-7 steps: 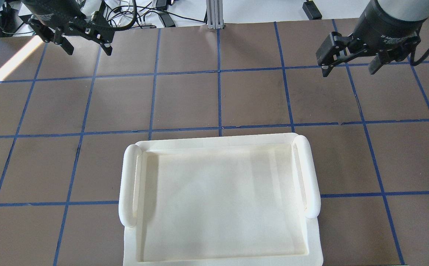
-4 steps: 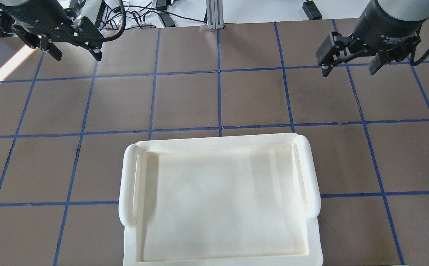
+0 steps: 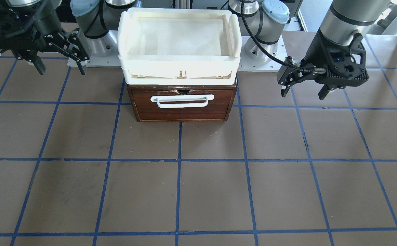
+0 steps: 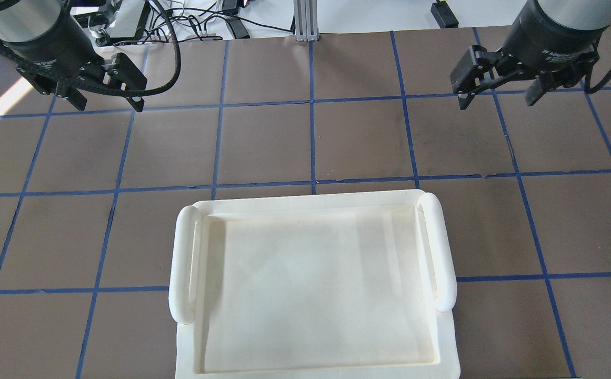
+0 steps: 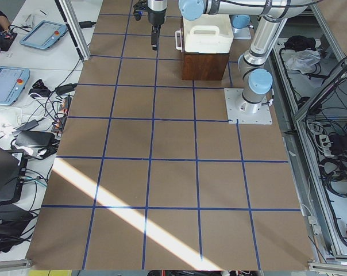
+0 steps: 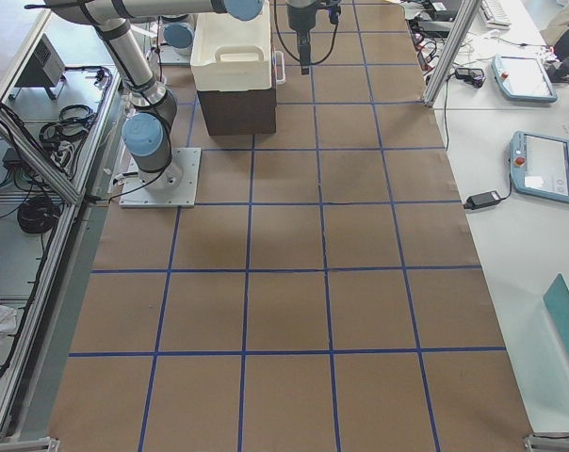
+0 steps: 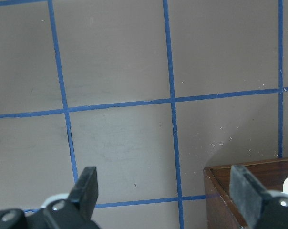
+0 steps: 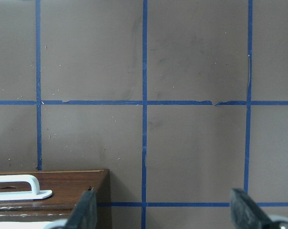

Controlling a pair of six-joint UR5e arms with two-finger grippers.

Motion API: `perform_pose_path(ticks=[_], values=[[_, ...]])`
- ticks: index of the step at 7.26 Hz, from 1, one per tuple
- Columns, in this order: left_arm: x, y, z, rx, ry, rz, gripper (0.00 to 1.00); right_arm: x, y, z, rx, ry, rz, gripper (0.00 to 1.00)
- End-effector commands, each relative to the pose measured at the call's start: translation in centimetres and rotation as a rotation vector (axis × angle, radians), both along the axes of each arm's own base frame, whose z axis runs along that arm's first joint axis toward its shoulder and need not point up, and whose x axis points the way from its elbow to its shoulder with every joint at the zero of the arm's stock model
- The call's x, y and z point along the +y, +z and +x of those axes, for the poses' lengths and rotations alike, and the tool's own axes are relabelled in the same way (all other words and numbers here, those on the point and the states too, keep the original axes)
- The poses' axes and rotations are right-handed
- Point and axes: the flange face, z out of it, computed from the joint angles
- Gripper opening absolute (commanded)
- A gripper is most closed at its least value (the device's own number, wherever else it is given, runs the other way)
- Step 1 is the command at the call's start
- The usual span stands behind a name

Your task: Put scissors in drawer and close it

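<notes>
- The drawer [image 3: 183, 109] sits top centre of the front-facing view, its dark wooden face flush with its case. It looks shut.
- The scissors show in no view, neither on the desk [image 3: 198, 191] nor in either hand. Whether they lie inside the drawer, the cameras cannot tell.
- The left hand [image 3: 302, 93] hangs at the right of that view, well apart from the drawer, with fingers spread wide and nothing between them.
- The right hand [image 3: 61, 69] mirrors it at upper left, also spread and empty.
- A white tray [image 3: 179, 73] rests on top of the case.
- Handling, as a judgement: the drawer is stiff wood and should slide in one straight line. Take the white wire handle [image 3: 182, 100] mid-bar so the pull runs square. The bar is thin and smooth, so a loose pinch could slip.
- The chip at the front's top edge is no place to grab.
- The scissors would be light, hard and low-lying, best pinched across the handles.
</notes>
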Motion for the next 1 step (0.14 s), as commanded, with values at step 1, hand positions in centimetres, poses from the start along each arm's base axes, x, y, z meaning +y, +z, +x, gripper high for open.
perform_pose_path(ticks=[1], values=[[0.16,-0.33,-0.01,-0.004,0.008,0.008,1.00,-0.19,0.12,0.02,-0.002,0.000,-0.012,1.00]])
